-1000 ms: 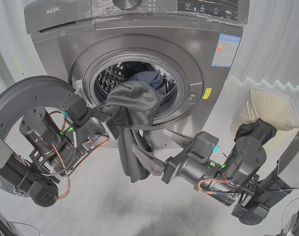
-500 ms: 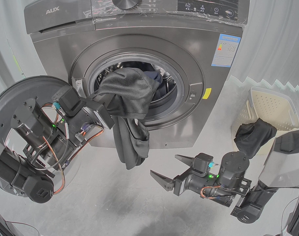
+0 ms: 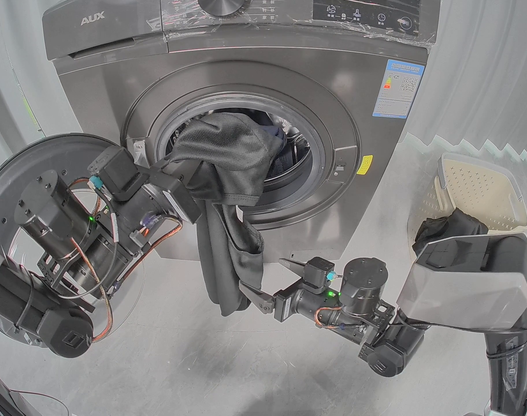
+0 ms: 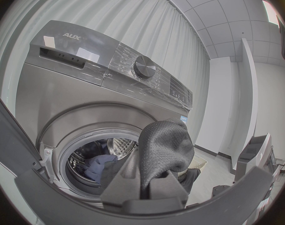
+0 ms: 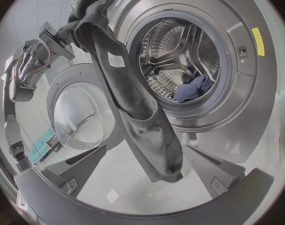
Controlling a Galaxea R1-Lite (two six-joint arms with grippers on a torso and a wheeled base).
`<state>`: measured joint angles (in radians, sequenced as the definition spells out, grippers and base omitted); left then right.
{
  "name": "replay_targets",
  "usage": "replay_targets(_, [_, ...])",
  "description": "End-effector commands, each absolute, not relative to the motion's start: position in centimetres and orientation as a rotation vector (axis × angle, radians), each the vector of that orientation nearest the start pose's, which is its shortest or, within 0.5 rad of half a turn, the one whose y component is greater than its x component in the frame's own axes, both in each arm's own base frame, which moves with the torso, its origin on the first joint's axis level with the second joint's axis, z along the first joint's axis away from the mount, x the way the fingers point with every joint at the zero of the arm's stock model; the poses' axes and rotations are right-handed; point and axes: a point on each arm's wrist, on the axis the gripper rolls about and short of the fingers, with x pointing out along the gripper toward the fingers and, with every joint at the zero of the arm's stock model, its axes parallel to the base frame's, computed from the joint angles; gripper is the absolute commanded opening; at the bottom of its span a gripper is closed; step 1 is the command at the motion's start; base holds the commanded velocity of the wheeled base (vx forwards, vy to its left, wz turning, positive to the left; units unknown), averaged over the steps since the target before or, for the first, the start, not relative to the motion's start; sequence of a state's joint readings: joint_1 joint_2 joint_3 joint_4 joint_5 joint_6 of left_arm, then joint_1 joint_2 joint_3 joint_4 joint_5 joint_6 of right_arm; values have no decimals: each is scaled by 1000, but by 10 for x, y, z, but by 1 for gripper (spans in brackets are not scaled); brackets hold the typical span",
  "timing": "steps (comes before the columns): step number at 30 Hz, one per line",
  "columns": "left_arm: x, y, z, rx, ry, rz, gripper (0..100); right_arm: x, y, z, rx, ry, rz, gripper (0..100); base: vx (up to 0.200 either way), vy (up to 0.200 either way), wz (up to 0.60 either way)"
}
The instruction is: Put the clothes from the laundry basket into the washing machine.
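Grip: left end effector (image 3: 182,174) is clamped on the dark grey mesh-knit garment (image 3: 229,145), pinched near one edge. The cloth bunches over its fingers (image 4: 123,178) and hoods them. right end effector (image 3: 262,273) is spread wide and holds nothing.

The garment's top sits just ahead of the left end effector, at the drum mouth. Its loose tail hangs straight below and drops into the gap between the right one's fingers. Can't tell if it touches either finger.

Handling, my read:
- Light and limp, zero stiffness, so it goes where gravity takes it.
- The knit mesh looks grippy rather than slippery, and nothing about it is fragile.
- A single pinch leaves most of the length dangling outside the opening.
- Best second hold is the low hem of the tail, raised level with the left end effector so both ends go in together.
- Snag risk on the door rim.

Looks: matte, fine mesh up top, smoother panel lower down, stitched hem, small white label (image 5: 116,60) on the inner face.

Beyond the left end effector is the grey front-load washing machine (image 3: 344,88), its round glass door (image 3: 44,169) swung open beside that arm. A navy blue garment (image 5: 192,89) is already in the steel drum (image 5: 180,47).

Well behind the right end effector is the cream perforated plastic laundry basket (image 3: 489,192), with a black garment (image 3: 448,232) draped over its rim.
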<state>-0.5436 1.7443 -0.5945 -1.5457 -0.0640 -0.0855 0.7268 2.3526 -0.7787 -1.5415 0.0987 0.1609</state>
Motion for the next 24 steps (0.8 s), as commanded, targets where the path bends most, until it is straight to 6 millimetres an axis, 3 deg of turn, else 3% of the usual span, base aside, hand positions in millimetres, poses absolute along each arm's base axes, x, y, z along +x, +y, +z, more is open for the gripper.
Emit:
replay_targets(1, [244, -150, 207, -179, -367, -621, 0, 309, 271, 10, 141, 100, 830, 100, 0, 0, 0])
replay_targets(10, [244, -150, 207, -179, -367, -622, 0, 331, 281, 15, 164, 19, 823, 100, 0, 0, 0])
replay_targets(24, [244, -150, 207, -179, -367, -622, 0, 340, 285, 27, 162, -56, 820, 100, 0, 0, 0])
